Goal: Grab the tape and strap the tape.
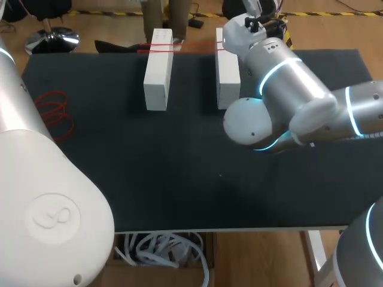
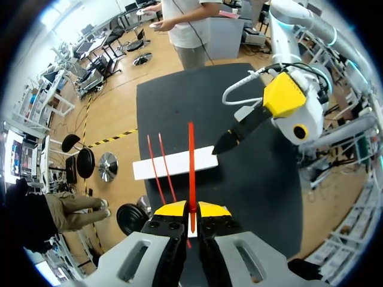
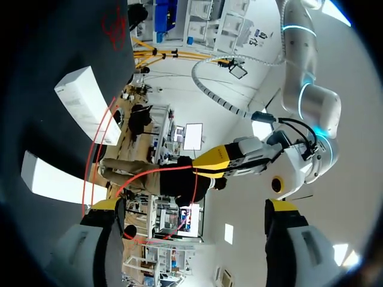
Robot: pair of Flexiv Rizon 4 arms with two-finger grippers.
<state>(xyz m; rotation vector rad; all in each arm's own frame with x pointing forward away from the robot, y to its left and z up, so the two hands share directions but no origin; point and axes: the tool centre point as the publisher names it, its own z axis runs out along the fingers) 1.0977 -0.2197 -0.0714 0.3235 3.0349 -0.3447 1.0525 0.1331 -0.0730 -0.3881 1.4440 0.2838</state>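
Note:
A red tape (image 1: 191, 48) runs across the far ends of two white boxes (image 1: 158, 69) (image 1: 228, 78) on the black table. My left gripper (image 2: 191, 209) is shut on one end of the tape (image 2: 191, 161), which stretches ahead over a white box (image 2: 173, 162). My right gripper (image 3: 191, 206) stands wide open, with slack tape (image 3: 179, 170) curling loosely in front of the gap and both boxes (image 3: 87, 101) (image 3: 54, 179) beside it. One dark finger (image 2: 239, 130) of the right gripper points at the box's end. The right arm (image 1: 281, 78) hides its own gripper in the head view.
A loose coil of red tape (image 1: 55, 110) lies near the table's left edge. The black tabletop (image 1: 179, 167) stretches bare toward the front. My left arm's large white elbow (image 1: 48, 197) fills the front left corner.

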